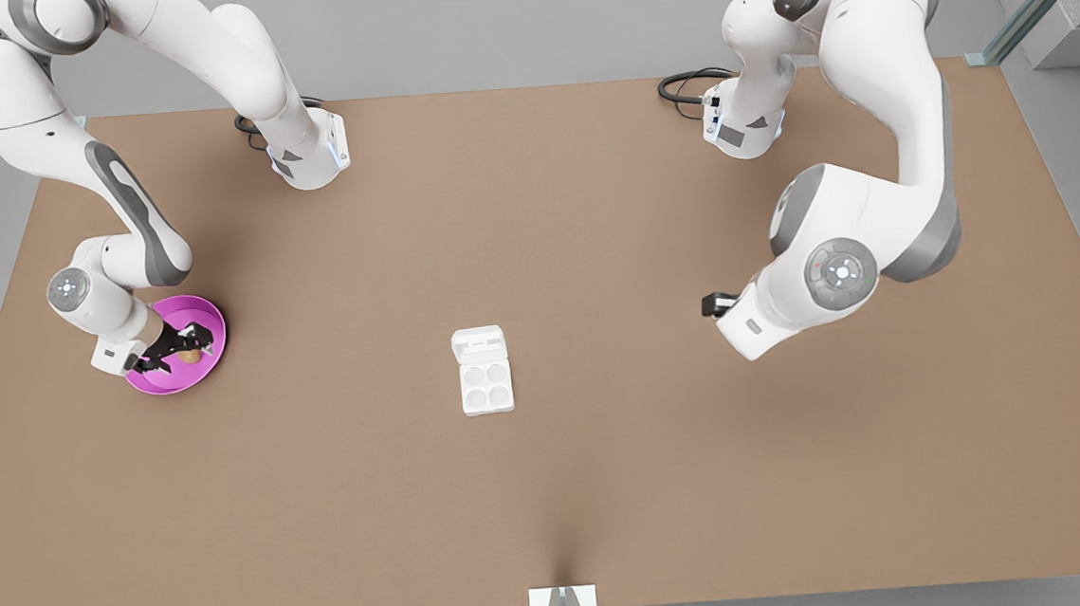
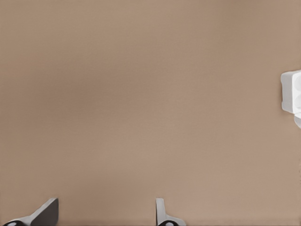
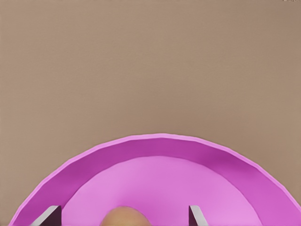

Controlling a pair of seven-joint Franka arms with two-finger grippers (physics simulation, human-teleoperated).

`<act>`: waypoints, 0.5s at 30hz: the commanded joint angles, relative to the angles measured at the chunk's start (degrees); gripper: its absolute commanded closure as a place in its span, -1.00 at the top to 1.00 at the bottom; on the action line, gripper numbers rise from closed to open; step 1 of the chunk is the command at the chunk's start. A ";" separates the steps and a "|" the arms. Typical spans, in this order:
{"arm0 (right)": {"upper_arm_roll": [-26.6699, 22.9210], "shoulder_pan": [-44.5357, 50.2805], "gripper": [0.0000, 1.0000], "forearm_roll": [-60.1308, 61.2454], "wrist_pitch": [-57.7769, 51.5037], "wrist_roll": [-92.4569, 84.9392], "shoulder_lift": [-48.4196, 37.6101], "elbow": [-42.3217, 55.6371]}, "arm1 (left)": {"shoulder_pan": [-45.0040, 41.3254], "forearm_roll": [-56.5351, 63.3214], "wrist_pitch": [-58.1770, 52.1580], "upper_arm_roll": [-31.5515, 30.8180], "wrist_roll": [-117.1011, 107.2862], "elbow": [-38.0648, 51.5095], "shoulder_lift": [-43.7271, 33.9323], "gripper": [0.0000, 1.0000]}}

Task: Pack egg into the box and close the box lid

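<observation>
A tan-brown egg (image 1: 189, 355) lies on the round pink plate (image 1: 177, 383) at the front view's left. My right gripper (image 1: 174, 348) hangs low over that plate, open. In the right wrist view its fingertips (image 3: 194, 214) stand on either side of the egg (image 3: 124, 217) without touching it, above the plate (image 3: 160, 157). The white box (image 1: 486, 387) sits mid-table with its four wells bare and the box lid (image 1: 479, 343) standing open behind them. My left gripper (image 1: 714, 305) waits open at the front view's right, well away from the box (image 2: 292, 92).
The brown table (image 1: 553, 492) spreads wide around the box. Both arm bases and their black cables (image 1: 682, 89) stand at the far edge. A small white bracket (image 1: 562, 599) sits at the near edge.
</observation>
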 commanded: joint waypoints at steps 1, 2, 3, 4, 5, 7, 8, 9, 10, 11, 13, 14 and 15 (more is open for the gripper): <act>0.02 0.02 1.00 -0.15 0.09 -0.89 0.35 0.03 | -0.09 0.01 -0.31 -0.11 -0.59 0.11 -0.07 1.00; 0.02 0.02 1.00 -0.06 0.09 -0.89 0.17 -0.14 | -0.01 0.01 -0.05 -0.02 -0.59 0.11 0.10 1.00; 0.02 -0.07 1.00 0.20 1.67 -0.89 -0.53 -0.93 | -0.09 0.01 -0.22 -0.11 -0.59 0.11 0.02 1.00; 0.02 -0.24 1.00 0.20 1.76 -0.89 -0.71 -1.46 | -0.09 0.01 0.04 -0.11 -0.59 0.11 0.10 1.00; 0.02 -0.77 1.00 -0.06 2.11 -0.98 -0.80 -1.73 | -0.09 0.01 -0.04 -0.11 -0.59 0.11 0.02 1.00; 0.02 -2.17 1.00 -1.91 2.20 -0.98 -0.18 -1.73 | -0.09 0.01 0.04 -0.11 -0.59 0.11 0.02 1.00; 0.02 -2.26 1.00 -2.35 2.11 -0.98 0.17 -1.64 | -0.09 0.01 0.13 -0.02 -0.59 0.11 0.10 1.00; 0.02 -2.53 1.00 -2.44 2.11 -0.98 0.26 -1.64 | -0.09 0.01 0.13 -0.02 -0.59 0.11 0.10 1.00; 0.02 -2.70 0.89 -2.44 2.11 -0.98 0.17 -1.64 | -0.09 0.01 0.30 -0.02 -0.68 0.11 0.19 1.00; 0.02 -2.70 0.64 -2.35 2.11 -0.98 0.17 -1.64 | -0.09 0.01 0.31 -0.02 -0.68 0.11 0.28 1.00; 0.02 -3.05 0.55 -2.26 2.99 -0.98 0.35 -1.73 | -0.09 0.01 0.13 -0.02 -0.68 0.11 0.10 1.00; 0.02 -3.14 0.54 -2.17 2.99 -0.98 -0.09 -2.43 | -0.53 0.01 -0.05 -0.02 -1.47 0.02 0.02 1.00; 0.02 -3.14 0.54 -2.00 2.99 -0.98 -0.27 -2.69 | -0.97 0.01 0.04 -0.02 -2.09 0.02 0.02 1.00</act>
